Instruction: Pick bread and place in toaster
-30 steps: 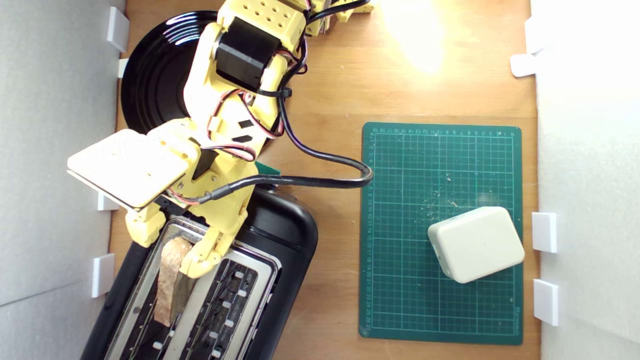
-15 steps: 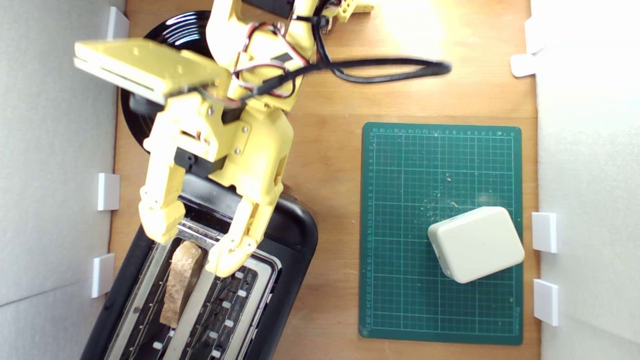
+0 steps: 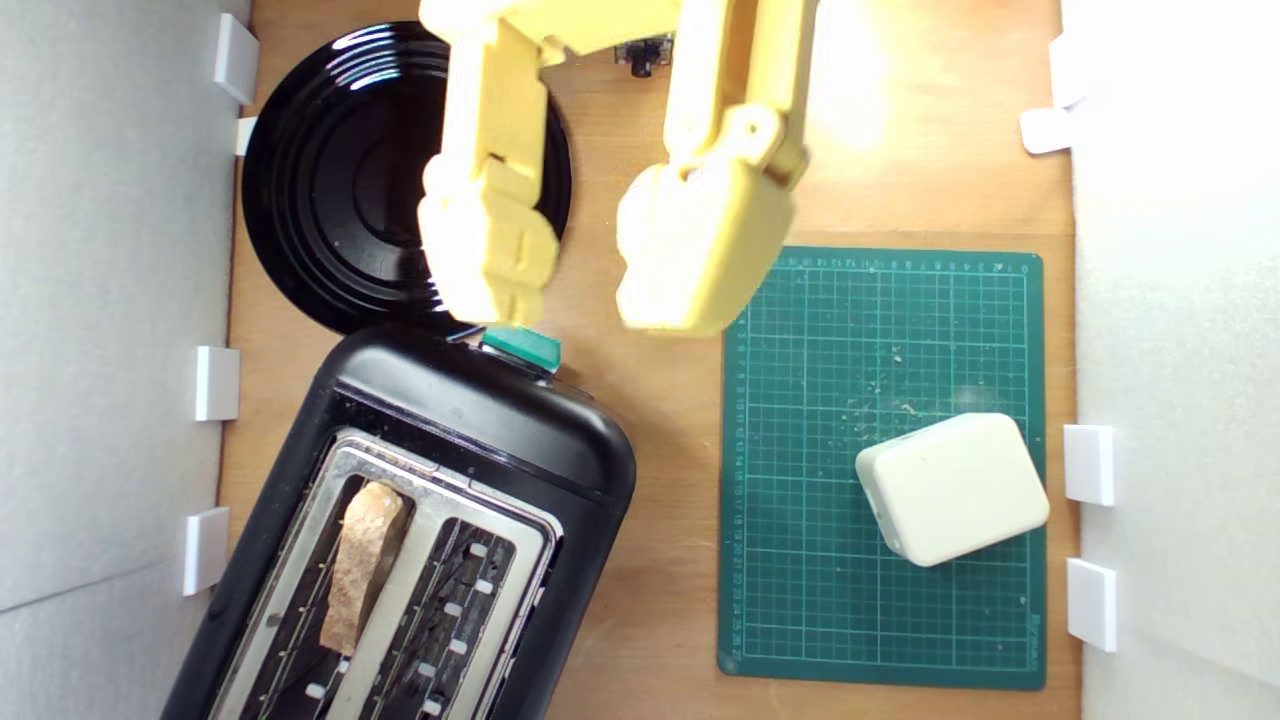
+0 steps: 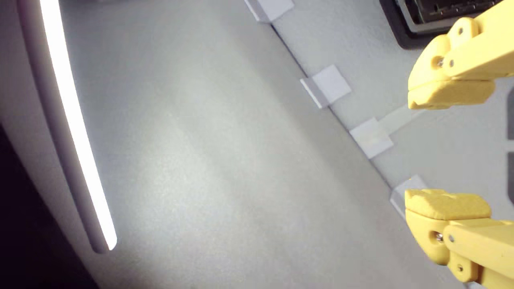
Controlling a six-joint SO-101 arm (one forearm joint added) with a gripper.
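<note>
The yellow tool (image 3: 585,285) hangs high near the camera, jaws spread wide, gripping nothing.

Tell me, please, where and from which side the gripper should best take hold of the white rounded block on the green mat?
Probably from straight above, closing across the two long flat sides of the white rounded block. It lies flat and skewed on the green cutting mat, so the gripper, now open, would have to turn to match. The rounded corners would likely slip; nothing crowds its sides.
</note>
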